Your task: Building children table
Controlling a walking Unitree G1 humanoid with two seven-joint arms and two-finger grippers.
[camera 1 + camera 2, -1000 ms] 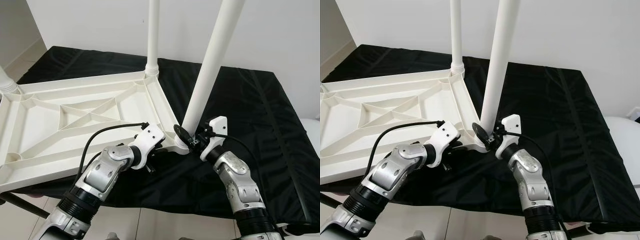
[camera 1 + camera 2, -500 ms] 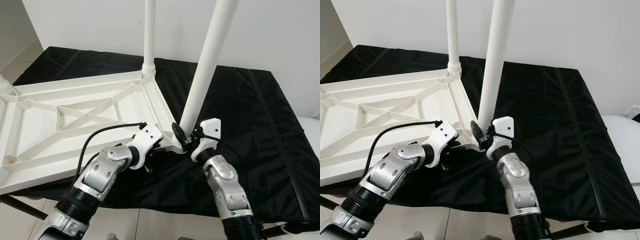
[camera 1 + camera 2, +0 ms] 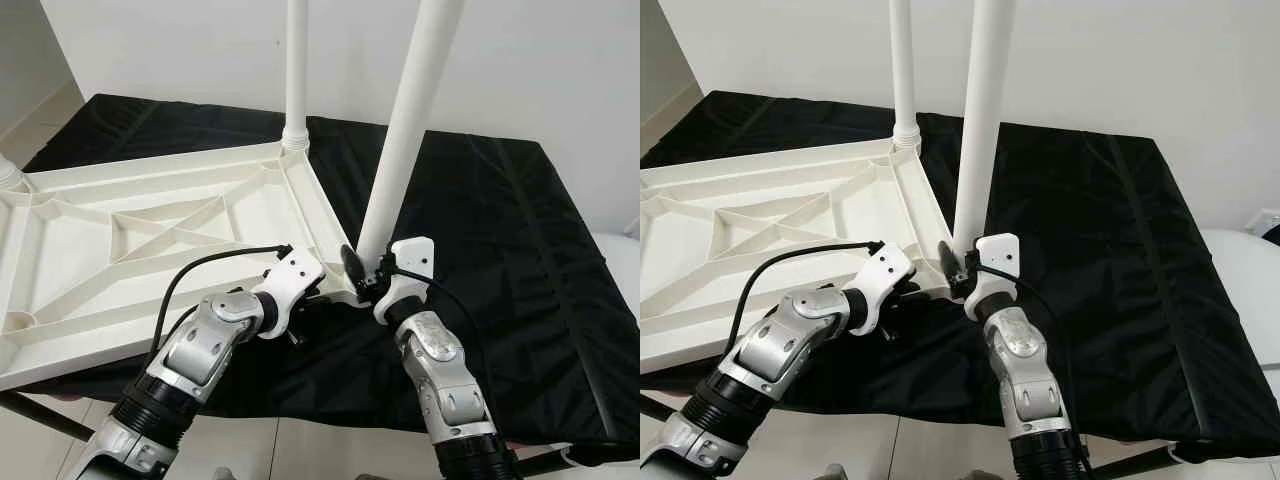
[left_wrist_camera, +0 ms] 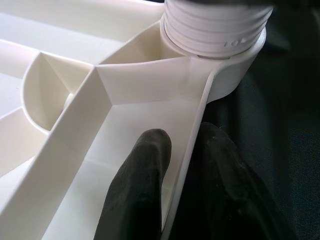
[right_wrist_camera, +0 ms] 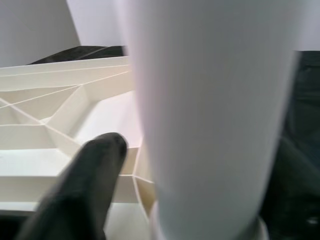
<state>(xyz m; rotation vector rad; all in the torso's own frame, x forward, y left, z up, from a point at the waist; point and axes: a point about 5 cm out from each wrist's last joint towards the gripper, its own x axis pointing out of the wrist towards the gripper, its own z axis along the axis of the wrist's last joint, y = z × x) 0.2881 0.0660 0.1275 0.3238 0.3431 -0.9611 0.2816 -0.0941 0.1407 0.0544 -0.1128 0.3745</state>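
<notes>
Left eye view: we see the white tabletop lying underside up on a black cloth, one leg upright in the far corner socket and a second leg standing in the near corner socket. In the left wrist view we note the left gripper clamped on the tabletop's edge rib just beside that socket, one finger on each side. We find the right gripper open around the base of the near leg, a finger showing beside it.
</notes>
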